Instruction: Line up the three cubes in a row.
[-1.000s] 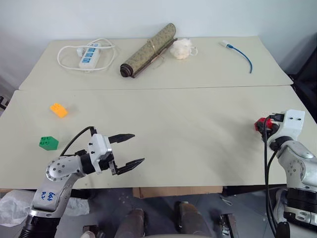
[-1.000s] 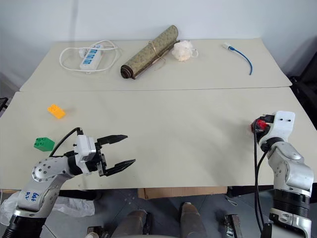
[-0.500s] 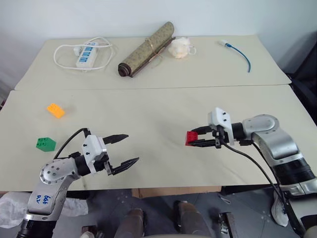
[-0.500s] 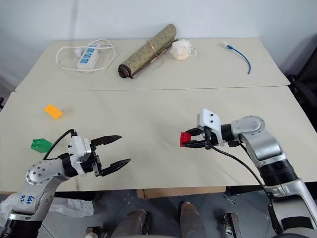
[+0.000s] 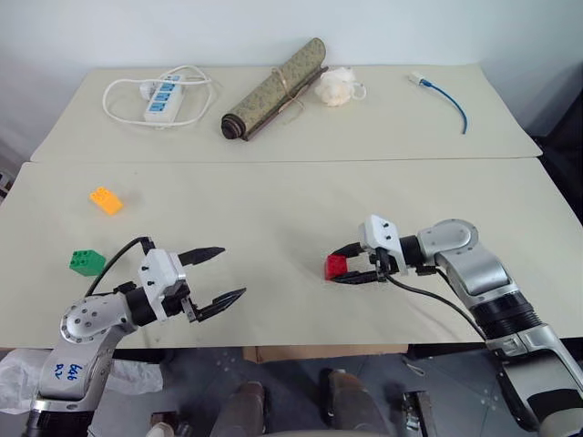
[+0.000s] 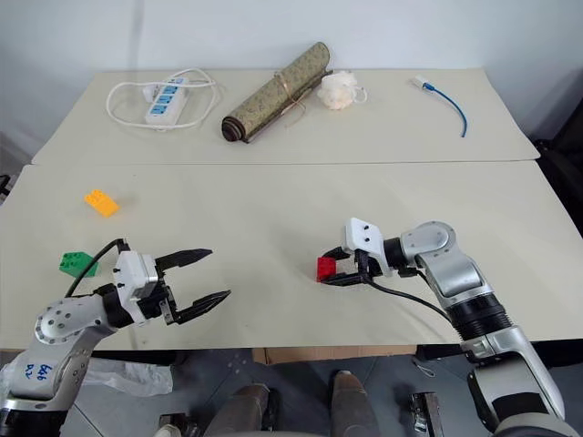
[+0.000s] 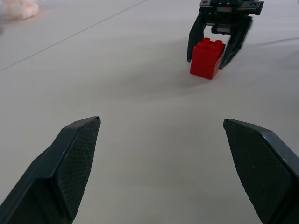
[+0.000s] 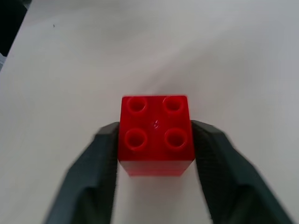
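Note:
The red cube [image 5: 336, 266] rests studs-up on the near table, right of centre. My right gripper [image 5: 336, 269] is open and level, with a finger on each side of that cube [image 8: 156, 133]; the fingers [image 8: 106, 149] lie very close to its sides. The green cube [image 5: 87, 261] sits near the front left, and the orange-yellow cube [image 5: 107, 199] lies a little farther back on the left. My left gripper [image 5: 233, 270] is open wide and empty, level above the front of the table. It points toward the red cube [image 7: 207, 58], between the green and red cubes.
On the far table lie a white power strip with its cord [image 5: 165, 98], a rolled mat [image 5: 273, 89], a white crumpled wad [image 5: 337, 88] and a blue cable [image 5: 451, 100]. A seam [image 5: 273, 162] joins the two tables. The front edge [image 5: 301, 344] runs close below both grippers.
My right arm swung in from the far right edge to the table's middle with the red cube, which now sits on the surface, and its fingers have spread. My left gripper drew slightly to the left.

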